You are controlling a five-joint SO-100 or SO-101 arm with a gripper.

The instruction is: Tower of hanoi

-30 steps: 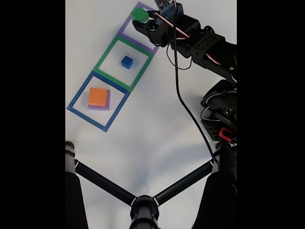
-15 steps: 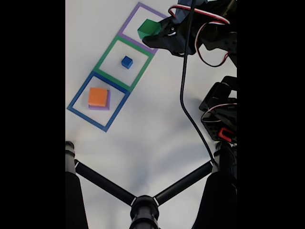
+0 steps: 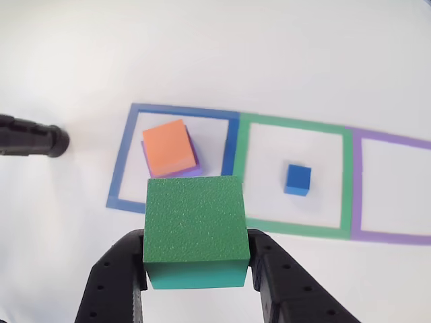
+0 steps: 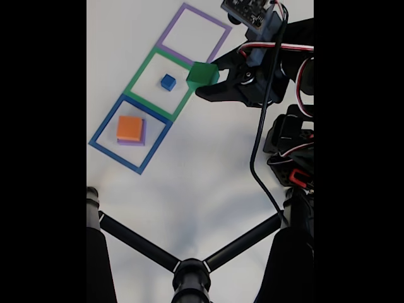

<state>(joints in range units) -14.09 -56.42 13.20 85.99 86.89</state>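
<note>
A white table point(image 4: 189, 183) carries three taped square outlines in a row: blue point(image 4: 130, 134), green point(image 4: 163, 84) and purple point(image 4: 192, 31). In the fixed view the black gripper point(image 4: 208, 81) reaches in from the right, its jaws clamped on a green cube point(image 4: 202, 74). The cube sits at the right edge of the green square, near the corner shared with the purple square; whether it is lifted off the table cannot be told.

In the other view the green cube point(image 3: 194, 229) fills the lower centre, squeezed between two black fingers point(image 3: 114, 279). Beyond it, the blue square point(image 3: 177, 158) holds an orange block point(image 3: 168, 147) stacked on a slightly larger purple block point(image 3: 191, 167). The green square point(image 3: 295, 176) holds a small blue cube point(image 3: 297, 180). The purple square point(image 3: 390, 187) lies at the right edge.

Black tripod legs point(image 4: 183, 259) cross the bottom of the fixed view.
</note>
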